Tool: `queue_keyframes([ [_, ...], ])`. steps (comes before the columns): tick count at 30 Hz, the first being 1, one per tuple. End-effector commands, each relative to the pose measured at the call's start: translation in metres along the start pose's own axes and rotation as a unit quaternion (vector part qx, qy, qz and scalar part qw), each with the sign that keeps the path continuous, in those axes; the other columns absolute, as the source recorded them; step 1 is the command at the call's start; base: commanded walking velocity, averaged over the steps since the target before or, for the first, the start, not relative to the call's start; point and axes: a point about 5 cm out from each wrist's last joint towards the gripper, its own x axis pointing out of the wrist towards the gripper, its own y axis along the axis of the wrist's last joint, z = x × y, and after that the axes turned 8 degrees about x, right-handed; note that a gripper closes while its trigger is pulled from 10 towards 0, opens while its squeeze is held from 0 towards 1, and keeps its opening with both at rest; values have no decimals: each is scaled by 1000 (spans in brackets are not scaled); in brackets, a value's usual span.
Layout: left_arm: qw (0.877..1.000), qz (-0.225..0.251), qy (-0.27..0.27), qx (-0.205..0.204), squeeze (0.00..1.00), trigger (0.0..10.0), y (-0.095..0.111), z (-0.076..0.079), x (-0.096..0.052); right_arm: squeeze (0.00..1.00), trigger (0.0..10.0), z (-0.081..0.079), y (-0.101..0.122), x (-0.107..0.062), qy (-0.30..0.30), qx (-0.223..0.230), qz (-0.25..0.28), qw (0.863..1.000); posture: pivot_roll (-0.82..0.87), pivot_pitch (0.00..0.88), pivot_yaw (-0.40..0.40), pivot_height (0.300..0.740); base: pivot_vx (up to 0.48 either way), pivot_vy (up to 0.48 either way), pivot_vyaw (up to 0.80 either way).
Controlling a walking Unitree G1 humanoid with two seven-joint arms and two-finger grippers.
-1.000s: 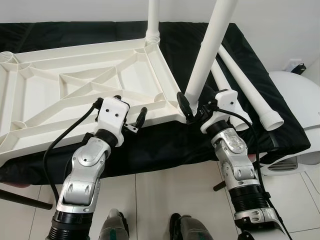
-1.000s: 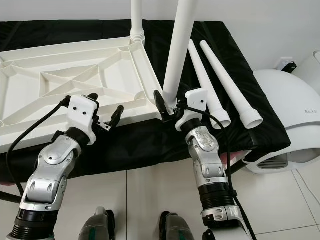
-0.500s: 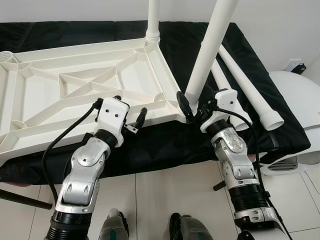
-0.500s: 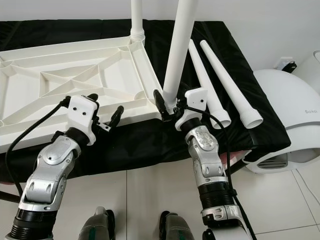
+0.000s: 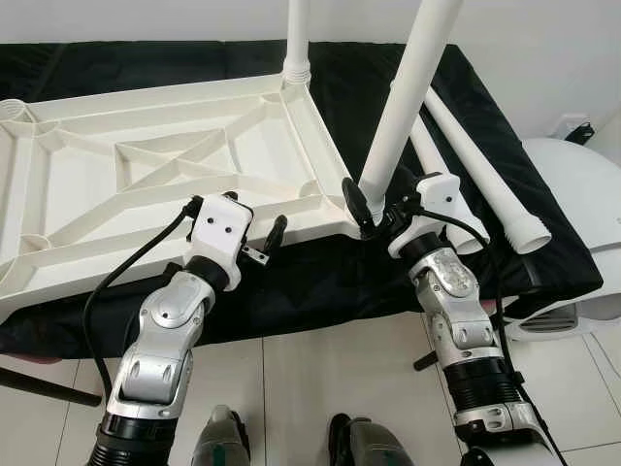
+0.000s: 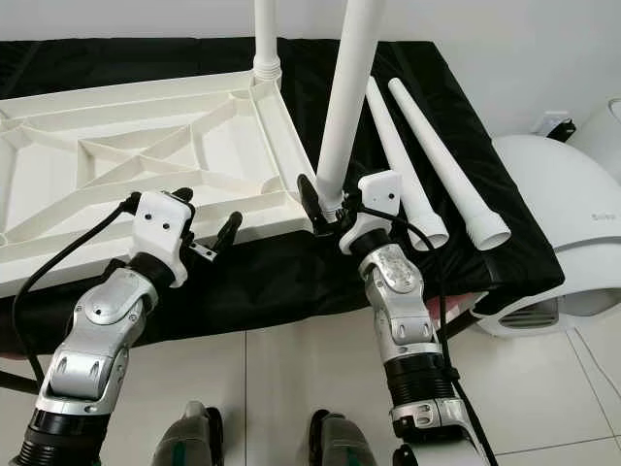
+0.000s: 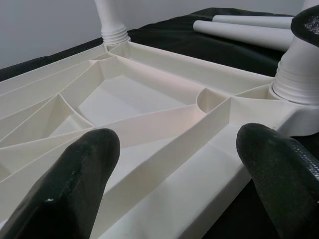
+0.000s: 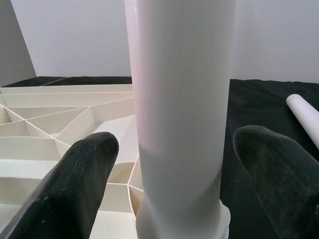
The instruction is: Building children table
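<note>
The white table top lies upside down on a black-covered surface. One white leg stands in its far right corner. Another leg stands in the near right corner socket. My right gripper is open and straddles this leg's base, one finger on each side with slim gaps. My left gripper is open just off the top's front edge, holding nothing. Two loose legs lie on the cloth to the right.
A white rounded appliance stands on the floor at the right, close to my right arm. A dark rod sticks out low at the left. The black cloth hangs over the front edge above tiled floor.
My left gripper has drawn back slightly toward me from the table top's front edge. The right gripper and the leg have stayed put.
</note>
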Motion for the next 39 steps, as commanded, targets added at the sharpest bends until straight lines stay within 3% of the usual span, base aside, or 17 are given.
queue_keyframes([
  [1,1000,5,-16,-2,0,10000,2,3,-1,0,10000,2,-1,-1,-1,-3,-3,1000,57,144,-47,740,0,0,0],
  [39,1000,7,-27,4,0,10000,1,2,0,0,10000,2,0,0,2,-5,-2,1000,52,134,-43,740,0,0,0],
])
